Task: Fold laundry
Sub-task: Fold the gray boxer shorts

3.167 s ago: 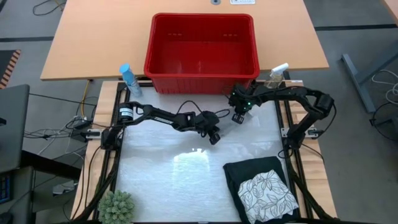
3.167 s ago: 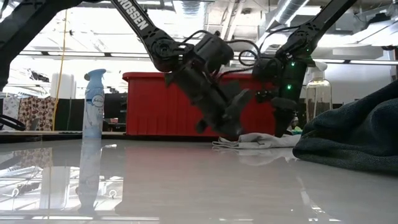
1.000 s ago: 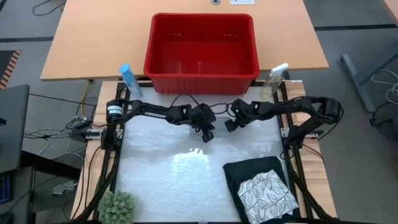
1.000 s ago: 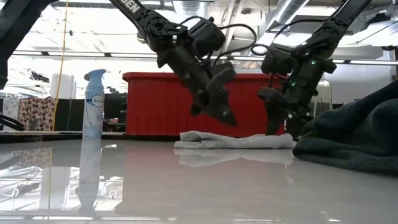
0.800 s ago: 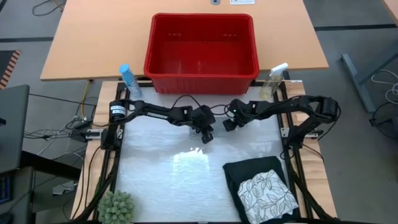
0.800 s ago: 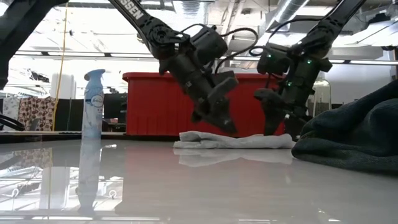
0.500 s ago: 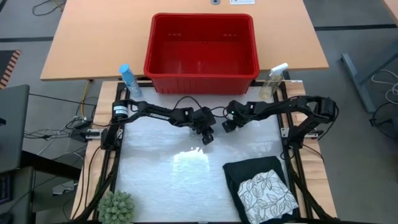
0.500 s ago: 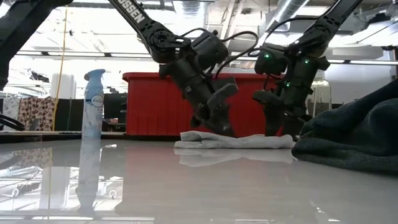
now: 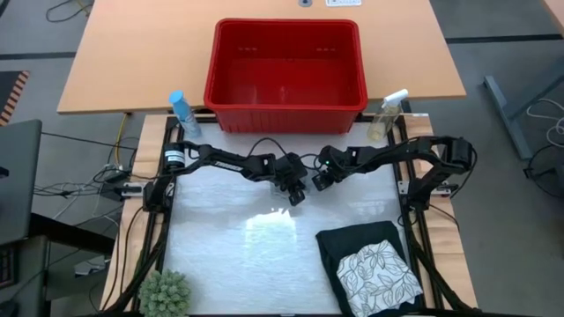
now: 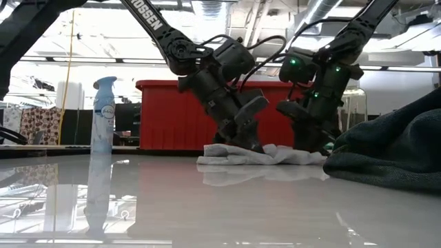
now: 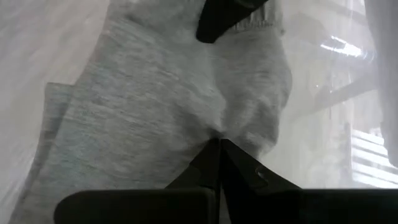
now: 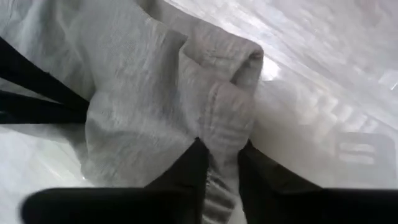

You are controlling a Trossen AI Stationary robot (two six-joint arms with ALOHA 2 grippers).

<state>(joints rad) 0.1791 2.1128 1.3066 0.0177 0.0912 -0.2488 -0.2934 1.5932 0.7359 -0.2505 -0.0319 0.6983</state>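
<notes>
A small grey cloth (image 10: 262, 155) lies flat on the white table, near the middle and toward the far edge. My left gripper (image 9: 298, 195) is shut, its tips down on the cloth's left part (image 11: 155, 106). My right gripper (image 9: 317, 183) stands just to its right, closed on a raised fold of the cloth (image 12: 186, 93). At the near right lies a folded dark garment (image 9: 366, 242) with a white leaf-print cloth (image 9: 379, 275) on top of it. My left gripper presses its shut fingertips (image 11: 219, 149) down on the cloth's top face, slanting down from the table's left; the cloth lies flat on the table under them. My right gripper pinches a bunched fold (image 12: 225, 127) near the cloth's right end between its two fingers, slanting down from the right. That fold stands up a little while the rest lies on the table.
A red basket (image 9: 286, 62) stands beyond the table's far edge. A blue spray bottle (image 9: 181, 110) is at the far left corner, a clear one (image 9: 388, 114) at the far right. A small green plant (image 9: 166, 291) sits at the near left corner.
My left gripper has come down onto the cloth, its fingers shut throughout. My right gripper has slid mainly toward the table's near edge, closer to the left gripper, and closed on the cloth. The cloth's right end has bunched up into a fold; its left part has stayed flat.
</notes>
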